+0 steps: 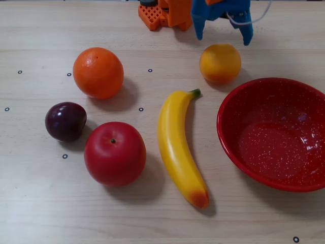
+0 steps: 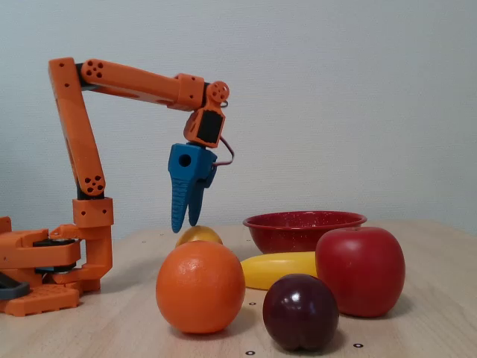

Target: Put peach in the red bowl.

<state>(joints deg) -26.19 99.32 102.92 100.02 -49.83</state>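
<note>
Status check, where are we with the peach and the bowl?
Gripper open, jaws apart above the peach, not touching. Peach on the table, beside the red bowl. Bowl empty. Nothing between them.

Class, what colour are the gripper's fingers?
Blue fingers, on an orange arm; clearest in the side-on fixed view.
</note>
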